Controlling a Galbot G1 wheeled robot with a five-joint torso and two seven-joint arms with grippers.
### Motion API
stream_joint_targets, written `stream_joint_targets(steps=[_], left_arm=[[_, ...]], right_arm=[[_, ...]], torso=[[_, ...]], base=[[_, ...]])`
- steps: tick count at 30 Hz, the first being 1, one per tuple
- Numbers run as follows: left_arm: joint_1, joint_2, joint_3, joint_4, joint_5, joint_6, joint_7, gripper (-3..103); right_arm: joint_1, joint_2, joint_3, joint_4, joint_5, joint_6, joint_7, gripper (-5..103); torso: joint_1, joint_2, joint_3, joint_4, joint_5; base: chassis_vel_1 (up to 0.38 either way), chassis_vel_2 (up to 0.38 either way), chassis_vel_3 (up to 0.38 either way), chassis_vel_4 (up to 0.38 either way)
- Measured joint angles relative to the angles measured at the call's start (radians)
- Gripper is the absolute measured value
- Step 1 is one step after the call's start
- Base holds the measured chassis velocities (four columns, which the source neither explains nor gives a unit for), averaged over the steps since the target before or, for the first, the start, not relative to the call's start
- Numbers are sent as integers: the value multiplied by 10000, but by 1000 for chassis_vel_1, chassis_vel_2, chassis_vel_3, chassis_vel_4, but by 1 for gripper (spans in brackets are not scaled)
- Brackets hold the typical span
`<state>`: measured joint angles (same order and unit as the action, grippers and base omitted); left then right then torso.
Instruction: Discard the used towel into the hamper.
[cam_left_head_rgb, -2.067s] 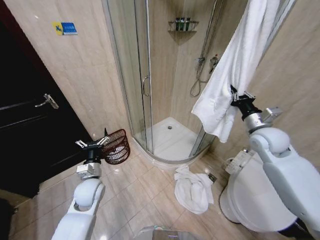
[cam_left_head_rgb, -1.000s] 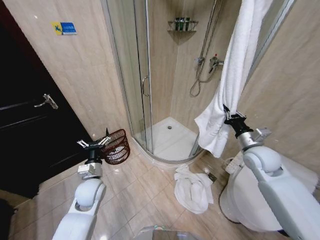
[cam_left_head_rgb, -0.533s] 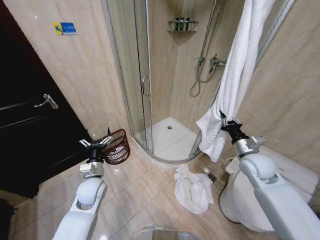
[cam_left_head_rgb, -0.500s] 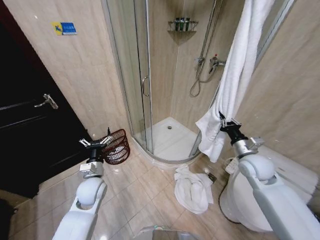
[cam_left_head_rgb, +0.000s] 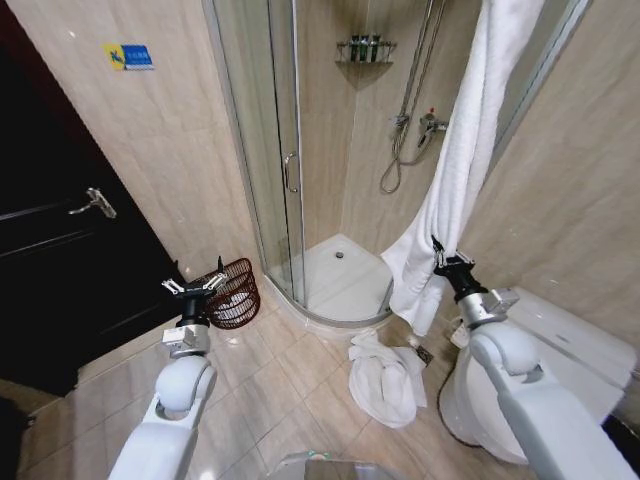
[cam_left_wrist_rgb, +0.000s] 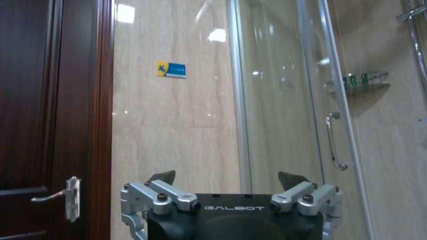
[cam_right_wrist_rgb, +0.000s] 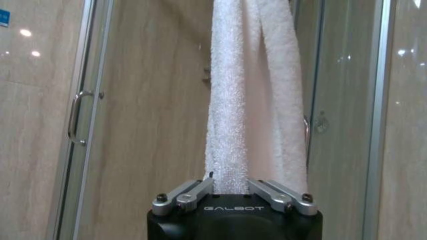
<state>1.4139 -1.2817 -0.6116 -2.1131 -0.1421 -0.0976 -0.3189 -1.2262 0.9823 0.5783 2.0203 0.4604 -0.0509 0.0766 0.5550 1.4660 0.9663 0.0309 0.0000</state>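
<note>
At the far left stands a dark door (cam_left_head_rgb: 60, 250) with a lever handle; next comes my left pincer (cam_left_head_rgb: 195, 287), raised on its arm above the floor tiles, its two fingers spread apart and holding nothing, as the left wrist view (cam_left_wrist_rgb: 227, 178) confirms; just behind it, nearly touching in the head view, sits the hamper (cam_left_head_rgb: 233, 293), a small round reddish-brown openwork basket, tilted so its wide rim faces toward me, resting on the floor beside the glass shower door (cam_left_head_rgb: 262, 150).

Moving right, past the shower tray, a crumpled white towel on the floor (cam_left_head_rgb: 385, 378) lies between the shower step and the toilet (cam_left_head_rgb: 520, 390); above it hangs the long white towel (cam_left_head_rgb: 462, 150), draped from high up, its long axis running almost straight down; my right pincer (cam_left_head_rgb: 446, 262) is clamped on its lower part, and the right wrist view shows the fingers (cam_right_wrist_rgb: 195, 192) pinched on a fold of terry cloth (cam_right_wrist_rgb: 230, 115) that rises straight up from them.

The relation that matters, as I judge it: the hamper lies well away to the left of my right pincer, across the shower front, and it is my left arm that is nearer to it; the cloth looks thick, soft and heavy.
</note>
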Motion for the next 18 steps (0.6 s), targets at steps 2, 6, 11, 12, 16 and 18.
stream_joint_targets(steps=[2, 6, 11, 12, 16, 18], left_arm=[[23, -11, -20, -10, 2, -15, 1, 100], [60, -57, -59, -15, 12, -52, 8, 100], [102, -112, -128, -81, 15, -112, 213, 100], [99, -113, -127, -95, 15, -116, 238, 100], [57, -106, -108, -100, 16, -117, 255, 100], [51, -103, -107, -100, 15, -117, 255, 100]], right_arm=[[-90, 172, 3, 0, -131, 65, -2, 4], [-261, 573, -24, -19, -430, 200, -2, 4], [-444, 1081, -130, -132, -787, 341, -2, 4], [-465, 1166, -164, -166, -852, 368, -2, 4], [-511, 1422, -274, -293, -1087, 457, -2, 4], [-527, 1492, -314, -337, -1154, 483, -1, 4]], torso=[[0, 0, 0, 0, -1], [0, 0, 0, 0, -1], [0, 0, 0, 0, 1], [0, 0, 0, 0, 1], [0, 0, 0, 0, -1], [0, 0, 0, 0, 0]], base=[[0, 0, 0, 0], [0, 0, 0, 0], [0, 0, 0, 0], [0, 0, 0, 0], [0, 0, 0, 0], [0, 0, 0, 0]])
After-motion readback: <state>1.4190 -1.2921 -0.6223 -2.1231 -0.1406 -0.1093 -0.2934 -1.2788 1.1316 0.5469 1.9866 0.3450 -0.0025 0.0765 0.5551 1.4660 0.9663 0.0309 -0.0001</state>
